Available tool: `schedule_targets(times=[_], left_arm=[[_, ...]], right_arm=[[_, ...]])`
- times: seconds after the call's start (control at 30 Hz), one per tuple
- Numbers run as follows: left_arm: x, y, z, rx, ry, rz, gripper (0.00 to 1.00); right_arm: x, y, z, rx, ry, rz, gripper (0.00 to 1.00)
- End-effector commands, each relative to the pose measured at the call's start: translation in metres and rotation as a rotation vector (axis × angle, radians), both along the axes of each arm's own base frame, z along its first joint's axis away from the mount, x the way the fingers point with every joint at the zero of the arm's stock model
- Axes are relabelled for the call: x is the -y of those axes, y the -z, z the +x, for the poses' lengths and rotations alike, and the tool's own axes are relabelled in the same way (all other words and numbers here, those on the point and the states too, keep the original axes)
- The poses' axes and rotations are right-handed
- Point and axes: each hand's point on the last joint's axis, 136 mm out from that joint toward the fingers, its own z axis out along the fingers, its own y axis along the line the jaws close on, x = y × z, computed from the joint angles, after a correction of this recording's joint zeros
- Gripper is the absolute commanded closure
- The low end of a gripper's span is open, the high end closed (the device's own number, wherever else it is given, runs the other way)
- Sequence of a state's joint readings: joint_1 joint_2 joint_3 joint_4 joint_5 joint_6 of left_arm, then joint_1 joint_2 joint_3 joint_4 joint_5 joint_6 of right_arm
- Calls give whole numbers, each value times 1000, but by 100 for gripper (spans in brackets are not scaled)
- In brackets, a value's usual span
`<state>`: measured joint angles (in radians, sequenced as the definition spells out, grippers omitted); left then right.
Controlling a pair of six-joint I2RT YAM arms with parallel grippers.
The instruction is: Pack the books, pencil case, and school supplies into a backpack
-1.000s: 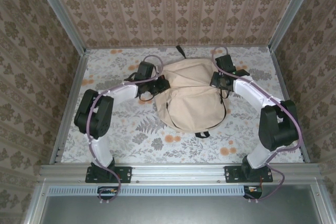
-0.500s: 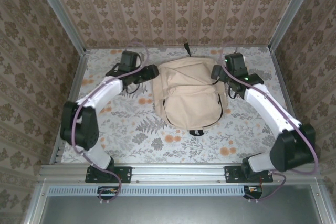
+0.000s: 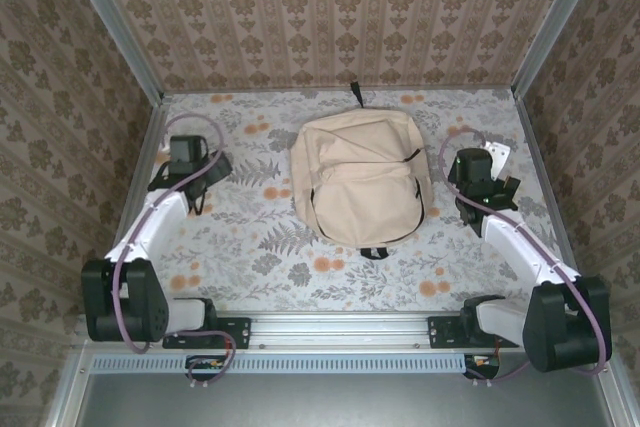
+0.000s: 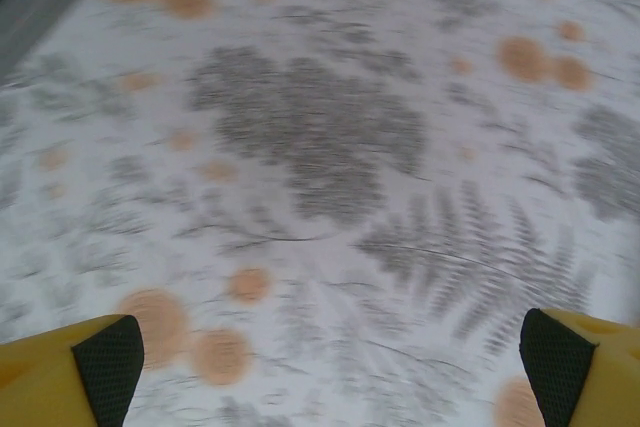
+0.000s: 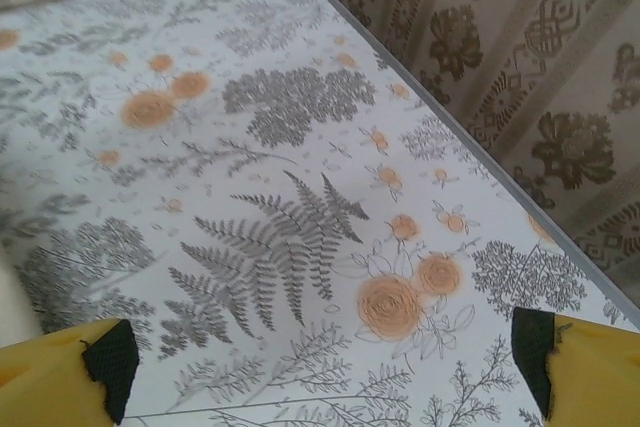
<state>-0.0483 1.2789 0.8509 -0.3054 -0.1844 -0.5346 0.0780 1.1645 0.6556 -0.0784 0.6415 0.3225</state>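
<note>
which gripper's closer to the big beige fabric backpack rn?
Right. The right gripper sits just off the right side of the large beige fabric backpack, not touching it. The left gripper is farther off, near the table's left edge.

**Materials and finish**

Backpack: soft beige woven cloth, matt, lightly creased, with dark zipper lines.
Table cover: smooth matt sheet printed with grey ferns and orange flowers. Cloth or paper cannot be told.
Walls: matt patterned covering, wallpaper-like.
Frame rail: bare metal, brushed, dull sheen.
Arm shells: smooth white plastic, slight gloss, with joints finished matt black.
Cables: purple glossy sheath.
Left gripper and right gripper: fingers are moulded in smooth yellow plastic. Pads are matt black, finely textured.
</note>
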Motion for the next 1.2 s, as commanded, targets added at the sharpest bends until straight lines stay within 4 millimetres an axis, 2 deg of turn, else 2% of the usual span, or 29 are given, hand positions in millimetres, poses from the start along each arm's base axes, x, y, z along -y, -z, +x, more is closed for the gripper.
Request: schedule_targets(times=[0.0, 0.17, 0.3, 0.37, 0.63, 0.8, 0.87, 0.97, 1.17], left_arm=[[-43, 3, -19, 48, -173, 25, 0], [-67, 4, -36, 129, -218, 121, 0], [-73, 10, -41, 139, -199, 199, 0], [-59, 15, -29, 187, -68, 236, 0], [-33, 21, -10, 354, 114, 265, 0], [-10, 15, 5, 439, 218, 382, 2], [1, 14, 8, 443, 265, 437, 2], [5, 14, 11, 464, 288, 470, 1], [4, 29, 19, 461, 277, 490, 0]], right_arm=[[-1, -3, 13, 115, -68, -38, 0], [-13, 25, 17, 124, -167, -52, 0], [-25, 33, 28, 131, -254, -54, 0], [-31, 27, 33, 183, -295, -59, 0], [-50, 22, 42, 278, -401, -43, 0], [-61, 27, 47, 304, -465, -35, 0], [-62, 36, 48, 292, -472, -33, 0], [-62, 40, 50, 286, -472, -29, 0], [-69, 52, 57, 250, -492, -43, 0]])
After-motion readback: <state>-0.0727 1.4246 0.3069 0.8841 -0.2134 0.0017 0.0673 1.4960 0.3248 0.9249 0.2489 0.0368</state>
